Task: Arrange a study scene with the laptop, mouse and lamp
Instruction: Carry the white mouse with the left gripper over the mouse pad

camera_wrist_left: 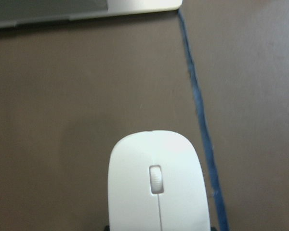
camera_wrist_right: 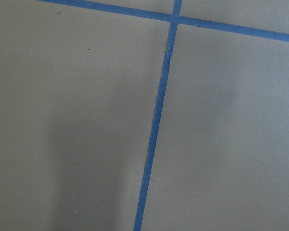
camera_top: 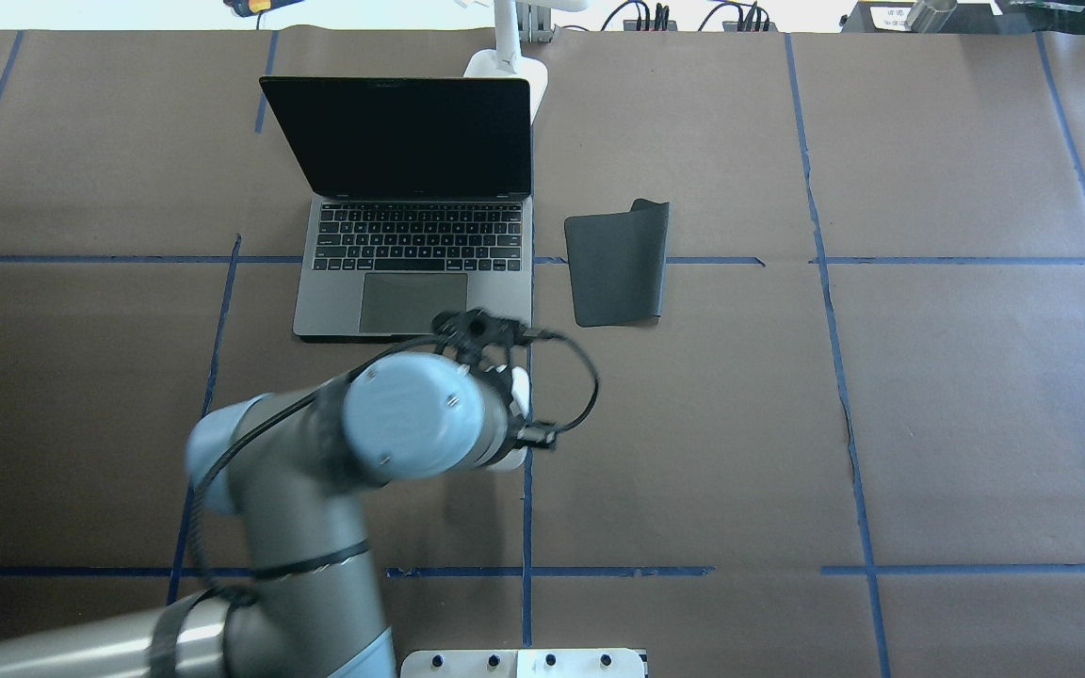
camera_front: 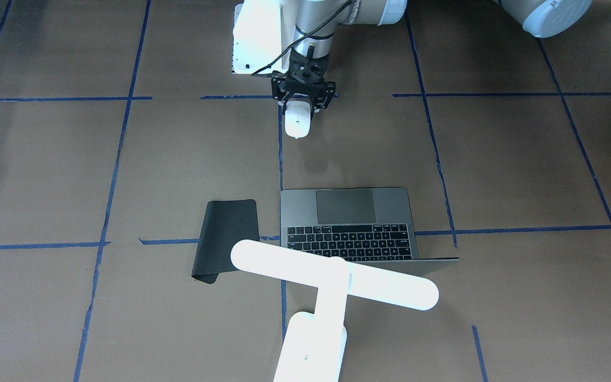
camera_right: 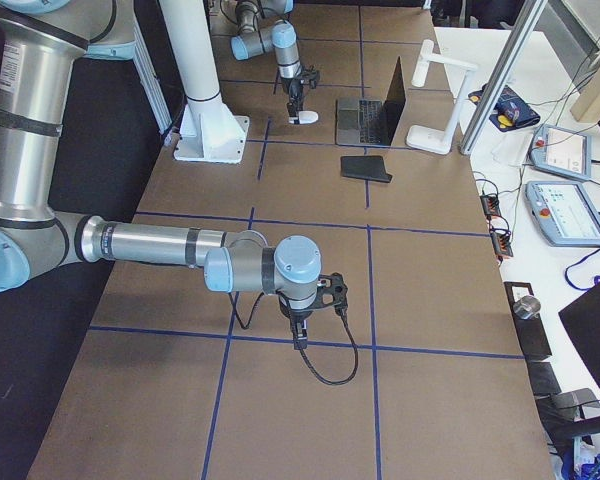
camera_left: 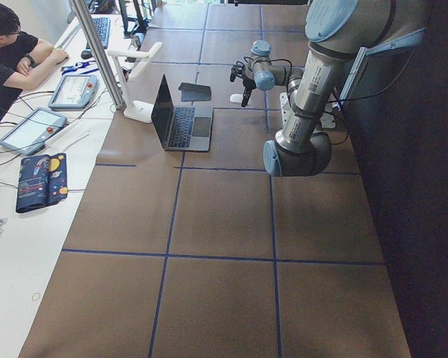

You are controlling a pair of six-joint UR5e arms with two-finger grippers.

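Mouse (camera_wrist_left: pixel 156 185) — seam line (camera_wrist_left: pixel 159 211), wrist view only

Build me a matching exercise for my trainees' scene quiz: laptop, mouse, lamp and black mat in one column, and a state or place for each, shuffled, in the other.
Column one:
1. laptop
2. mouse
3. lamp
4. black mat

Column two:
A. gripped in the left claw
B. lying beside the laptop, one corner curled up
C. open, screen dark
D. standing behind the laptop's lid

Pairs: 1-C, 2-A, 3-D, 4-B.
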